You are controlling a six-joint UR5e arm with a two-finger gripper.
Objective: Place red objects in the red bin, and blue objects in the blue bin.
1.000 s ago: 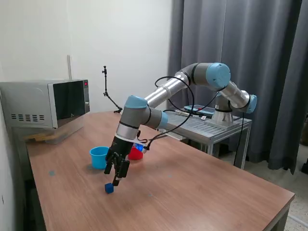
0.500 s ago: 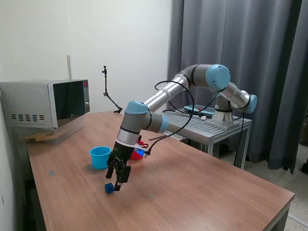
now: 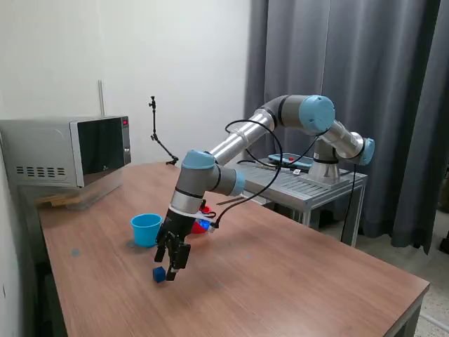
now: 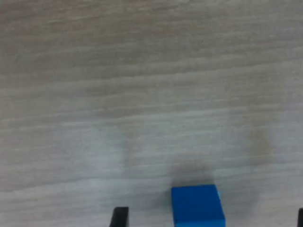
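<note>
On the wooden table [image 3: 295, 281], going from the exterior view's left to its right, the blue bin [image 3: 146, 229] stands well in from the edge that runs along the wall. Just beyond it the red bin [image 3: 200, 224] is mostly hidden behind the forearm of the arm; a little blue shows at its rim, too small to name. Nearer the front edge lies a blue cube [image 3: 160, 274] flat on the wood, with the gripper [image 3: 170, 274] down low just beside it.

The wrist view settles what matters. The blue cube [image 4: 197, 205] sits between the two dark fingertips [image 4: 120, 217], of which only the ends show. It is not centred: it lies closer to one finger than the other, with bare wood on both sides, so the jaws are spread wide and nothing is held. The cube's faces look roughly square to the closing line, and it has no long axis to favour.

The step in hand appears to be the grasp of this cube. On closing, one finger would probably meet it first and nudge it sideways before the pinch, so a small sideways correction may help.
</note>
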